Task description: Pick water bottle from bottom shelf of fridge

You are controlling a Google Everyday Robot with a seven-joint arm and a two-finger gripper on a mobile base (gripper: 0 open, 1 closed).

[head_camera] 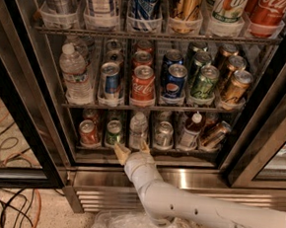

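Two tan fingers (pixel 120 153) of the gripper (pixel 130 148) are spread apart with nothing between them, poised at the steel front ledge of the lowest wire rack, the bottom shelf (pixel 189 159). Directly above and just behind the gripper stands the small clear ribbed water bottle (pixel 138 130) with a white cap, upright in its clear lane tray. Whether a fingertip touches its base cannot be told. Up and to the left of the gripper are a green can (pixel 114 132) and, further out, a red can (pixel 88 132). Up and to the right are a silver can (pixel 163 134), a white-capped bottle with a darker label (pixel 190 132) and a tilted gold can (pixel 214 134). The jointed white arm (pixel 199 214) runs down and rightward from the gripper, crossing the ribbed stainless base of the black-framed glass-door fridge (pixel 102 192). Well above the gripper to the left, on the next rack, stands a bigger clear bottle (pixel 74 73).
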